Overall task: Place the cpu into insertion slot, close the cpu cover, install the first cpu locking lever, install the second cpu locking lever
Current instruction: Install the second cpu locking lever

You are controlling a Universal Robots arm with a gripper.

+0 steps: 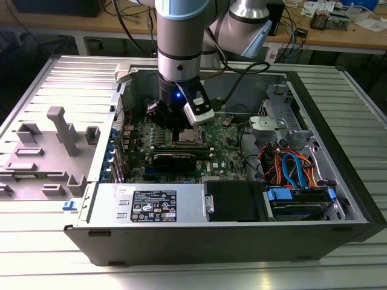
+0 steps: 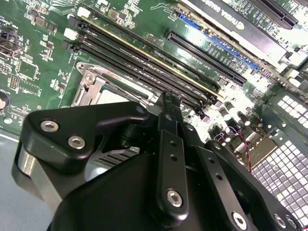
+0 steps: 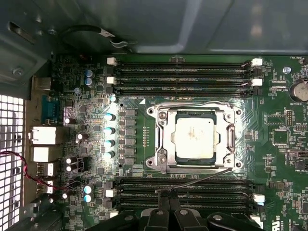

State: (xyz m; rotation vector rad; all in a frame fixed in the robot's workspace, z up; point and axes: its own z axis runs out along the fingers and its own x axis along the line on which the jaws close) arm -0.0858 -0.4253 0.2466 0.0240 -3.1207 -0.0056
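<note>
So the arm is reaching down into the open PC case, which lies on its side on the ribbed metal worktop. The gripper hangs low over the green motherboard, right at the edge of the socket area. Its jaws look pinched together, tips touching, right where a thin wire locking lever sticks out at a slant across the memory slots. Can't tell if they actually grip it.

The cpu already sits flat in the insertion slot, silvery top facing up, edges square with the socket. It's basically square, so no real long axis. The cpu cover is folded down around it, and the chip shows through the window.

In the exterior view, the black label on the power supply box has print too small to make out. A grey plastic fixture stands on the worktop at that view's left.
</note>
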